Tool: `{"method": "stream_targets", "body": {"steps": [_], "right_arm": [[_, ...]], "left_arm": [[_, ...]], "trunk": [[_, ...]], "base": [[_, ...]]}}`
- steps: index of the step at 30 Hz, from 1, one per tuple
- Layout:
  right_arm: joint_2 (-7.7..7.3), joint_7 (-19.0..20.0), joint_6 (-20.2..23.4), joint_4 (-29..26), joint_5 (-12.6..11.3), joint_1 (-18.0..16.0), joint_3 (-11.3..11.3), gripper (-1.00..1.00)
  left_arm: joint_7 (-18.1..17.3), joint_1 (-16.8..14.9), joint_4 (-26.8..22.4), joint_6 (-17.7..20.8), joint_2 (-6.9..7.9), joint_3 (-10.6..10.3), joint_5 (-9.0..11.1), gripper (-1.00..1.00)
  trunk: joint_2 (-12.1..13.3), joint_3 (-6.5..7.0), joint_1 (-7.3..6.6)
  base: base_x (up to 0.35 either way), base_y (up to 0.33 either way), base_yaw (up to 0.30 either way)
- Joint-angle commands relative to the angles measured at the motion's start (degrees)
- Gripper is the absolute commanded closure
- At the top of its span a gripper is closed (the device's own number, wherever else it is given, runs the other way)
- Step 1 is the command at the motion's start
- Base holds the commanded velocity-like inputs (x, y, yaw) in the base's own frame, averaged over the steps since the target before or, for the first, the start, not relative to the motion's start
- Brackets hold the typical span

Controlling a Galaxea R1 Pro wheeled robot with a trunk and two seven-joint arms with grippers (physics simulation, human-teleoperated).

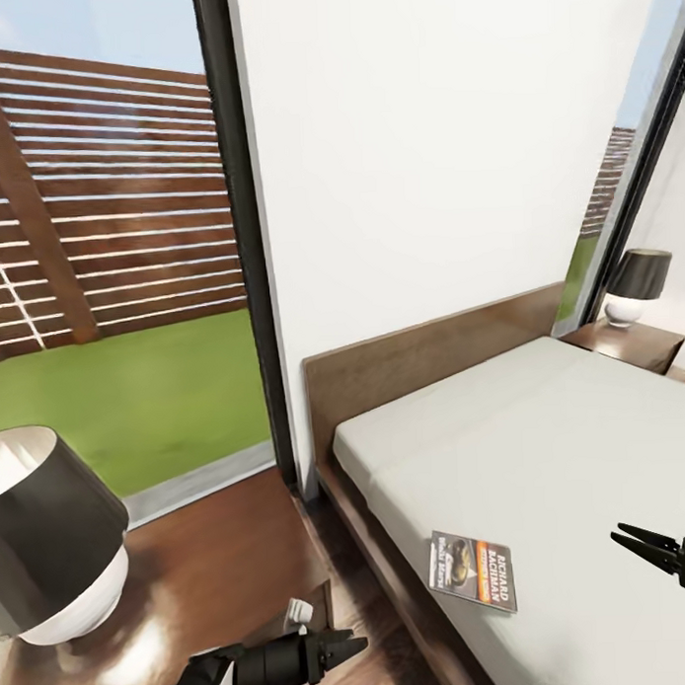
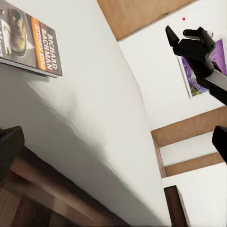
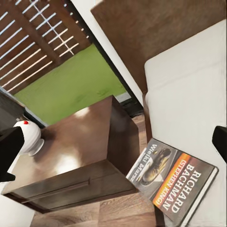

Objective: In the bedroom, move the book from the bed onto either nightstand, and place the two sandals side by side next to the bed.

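The bed occupies the right half of the head view: a dark wood frame and headboard carrying a bare grey mattress, set against a white wall. A tall dark-framed window to the left shows grass and a slatted fence.

One nightstand stands just beside the bed's near corner. A lamp with a dark shade and white base rests on its top. The right wrist view shows the nightstand's single wide drawer, closed; its contents cannot be told. A second nightstand stands at the bed's far side and carries a similar lamp.

The book lies flat on the mattress near the bed's near edge, cover up, lettering "RICHARD BACHMAN" legible. It is close to the first nightstand but apart from it.

The left end effector hangs low between that nightstand and the bed frame, fingers wide open, grasping nothing. The right end effector hovers above the mattress just beside the book, fingers spread, released, touching nothing.

The left wrist view shows the right end effector from across the mattress, together with a framed picture on the wall behind it. The right wrist view shows the book at the mattress edge, overlapping the nightstand's corner as seen from that camera.
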Motion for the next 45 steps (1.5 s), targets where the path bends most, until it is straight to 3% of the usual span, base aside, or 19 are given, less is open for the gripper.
{"method": "stream_targets", "body": {"steps": [1, 7, 12, 17, 36, 45], "right_arm": [[0.0, 0.2, 0.6, 0.0, -0.2, -0.1, 0.0, -1.0], [-0.06, 0.3, 0.6, 0.0, -0.2, -0.1, 0.0, -1.0], [-0.07, 0.3, 0.6, 0.0, -0.2, -0.1, 0.0, -1.0], [-0.07, 0.3, 0.6, 0.0, -0.2, -0.1, 0.0, -1.0], [-0.16, 0.3, 0.7, 0.0, -0.2, -0.1, 0.0, -1.0], [-0.16, 0.3, 0.6, 0.0, -0.2, -0.1, 0.0, -1.0]], "left_arm": [[-0.3, 0.0, 0.0, 0.6, -0.04, 0.3, -0.1, -1.0], [0.6, 0.0, 0.2, 0.5, 0.09, 0.5, -0.2, -1.0], [7.3, 0.0, 0.3, -1.1, 0.49, 0.5, -0.1, -1.0], [10.3, 0.0, 0.4, -3.0, 0.74, 0.5, 0.0, -1.0], [10.5, 0.0, 0.4, -3.7, 0.63, 0.5, 0.4, -1.0], [10.5, 0.0, 0.2, -3.7, 0.58, 0.5, 0.4, -1.0]], "trunk": [[0.0, -0.03, 0.0], [0.0, 0.02, 0.0], [0.0, 0.02, 0.0], [0.0, 0.02, 0.0], [0.0, 0.02, 0.0], [0.0, 0.3, 0.0]], "base": [[0.0, 0.0, -0.205], [0.0, 0.0, -0.072], [0.0, 0.0, -0.007], [0.0, 0.0, -0.001], [0.0, 0.0, -0.001], [0.0, 0.0, -0.2]]}}
